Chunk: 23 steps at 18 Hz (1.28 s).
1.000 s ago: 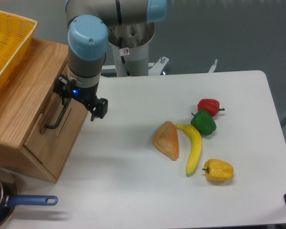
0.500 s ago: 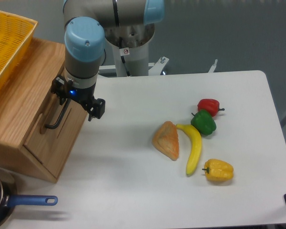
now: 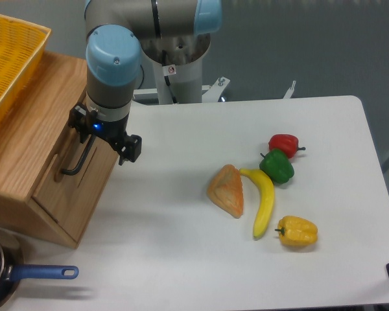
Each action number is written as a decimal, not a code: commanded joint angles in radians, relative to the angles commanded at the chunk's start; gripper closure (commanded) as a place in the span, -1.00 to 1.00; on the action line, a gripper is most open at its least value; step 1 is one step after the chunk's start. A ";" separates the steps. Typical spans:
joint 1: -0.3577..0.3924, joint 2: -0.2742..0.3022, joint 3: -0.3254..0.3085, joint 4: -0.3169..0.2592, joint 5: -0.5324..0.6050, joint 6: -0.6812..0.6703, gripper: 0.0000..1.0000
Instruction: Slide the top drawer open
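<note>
A black two-finger gripper [image 3: 105, 137] on a grey-and-blue arm sits spread at the long black bar handle [image 3: 76, 162] of the shallow light-oak top drawer [image 3: 84, 178], one finger on each side.

The arm's wrist and gripper [image 3: 106, 134] are standing right against the upper end of the top drawer [image 3: 74, 165] front, crowding its black bar handle [image 3: 76, 162]. Right of the drawer, bare white table [image 3: 168, 246] is lying open as far as the bread wedge [image 3: 227, 190]. Beyond that, the banana [image 3: 264, 199], green pepper [image 3: 277, 166], red pepper [image 3: 284, 144] and yellow pepper [image 3: 297, 231] are clustering. Below the drawer, a blue-handled pan [image 3: 13, 275] is sitting near the cabinet corner.
</note>
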 joint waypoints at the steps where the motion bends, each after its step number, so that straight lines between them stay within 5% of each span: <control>1: 0.000 -0.002 0.002 0.000 0.002 0.000 -1.00; 23: 0.046 -0.011 0.011 0.009 0.047 0.014 -1.00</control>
